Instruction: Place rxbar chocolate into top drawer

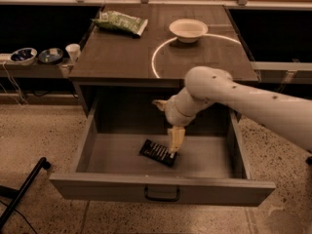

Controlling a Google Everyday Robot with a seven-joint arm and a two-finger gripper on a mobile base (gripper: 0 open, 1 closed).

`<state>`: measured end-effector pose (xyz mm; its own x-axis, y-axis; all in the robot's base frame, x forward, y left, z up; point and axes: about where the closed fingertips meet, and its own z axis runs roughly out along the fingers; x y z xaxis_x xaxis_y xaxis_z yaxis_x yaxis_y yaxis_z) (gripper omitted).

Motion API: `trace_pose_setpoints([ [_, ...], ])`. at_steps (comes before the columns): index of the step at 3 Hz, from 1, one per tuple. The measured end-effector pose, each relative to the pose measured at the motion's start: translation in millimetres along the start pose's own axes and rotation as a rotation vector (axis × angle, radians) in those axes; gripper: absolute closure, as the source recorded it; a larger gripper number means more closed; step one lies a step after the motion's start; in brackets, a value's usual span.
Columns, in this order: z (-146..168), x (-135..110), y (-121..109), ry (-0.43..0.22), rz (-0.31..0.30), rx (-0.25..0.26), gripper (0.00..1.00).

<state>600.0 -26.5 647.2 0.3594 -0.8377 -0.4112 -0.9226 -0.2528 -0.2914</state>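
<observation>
One arm: I see it reach from the right edge down into the open top drawer
rxbar chocolate: lying flat, askew, on the drawer floor, lower centre
end effector: pointing down, tip touching the bar's right end; it is open, holding nothing
counter: green bag upper left, white bowl upper centre

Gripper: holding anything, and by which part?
Nothing. The gripper meets one end of the rxbar chocolate, which lies on the floor of the top drawer; no grip is visible.
</observation>
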Motion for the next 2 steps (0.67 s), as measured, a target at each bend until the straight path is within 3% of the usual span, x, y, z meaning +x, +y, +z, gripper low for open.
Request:
trace_pose_setpoints([
  [1,-81,-4,30,0.008,-0.042,0.07,0.0],
  [2,-122,-7,45,-0.003,-0.031,0.071,0.0],
])
